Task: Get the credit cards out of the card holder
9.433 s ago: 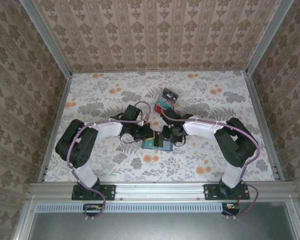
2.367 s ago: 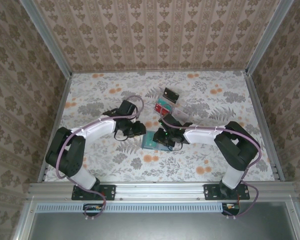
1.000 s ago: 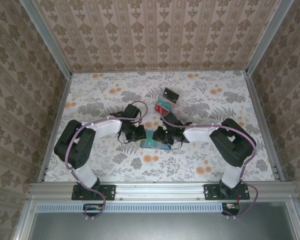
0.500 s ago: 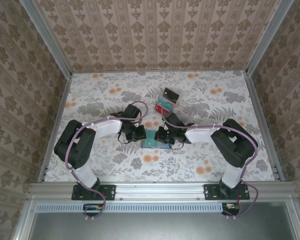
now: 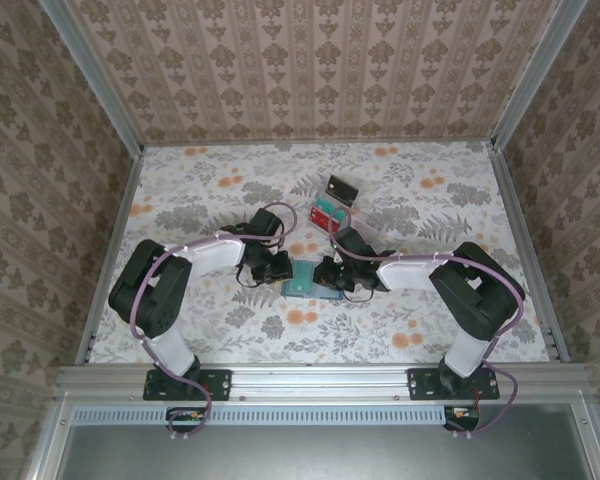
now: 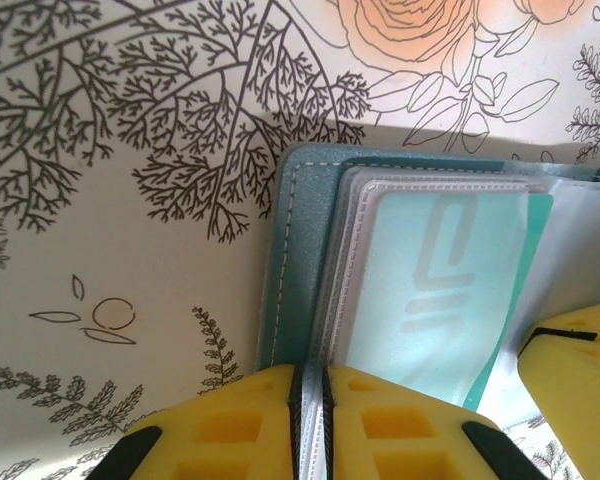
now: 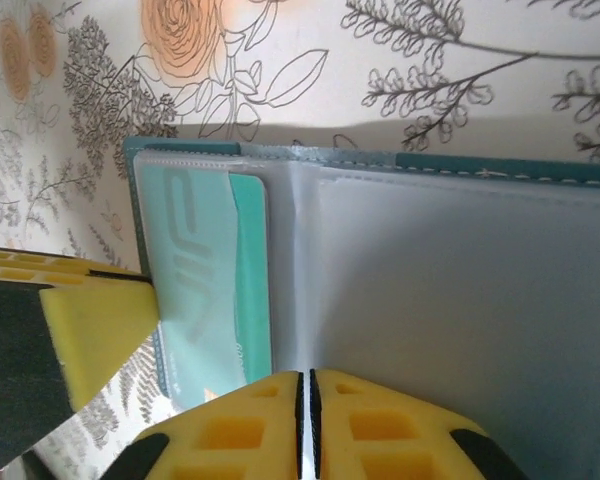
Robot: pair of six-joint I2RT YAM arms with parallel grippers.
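The desk (image 5: 430, 200) is covered in a pale print of grey ferns and orange roses. Walls (image 5: 310, 70) papered in beige damask stripes enclose it at 9, 12 and 3 o'clock. An aluminium rail (image 5: 320, 378) runs along 6 o'clock.

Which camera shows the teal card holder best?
The right wrist view: the card holder lies open, lining and a teal card visible. Left wrist shows one stitched corner; top shows a small teal patch.

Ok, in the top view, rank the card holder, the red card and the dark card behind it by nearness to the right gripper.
1. card holder, at the right gripper, on its left.
2. red card, further back on the table.
3. dark card, farthest back.
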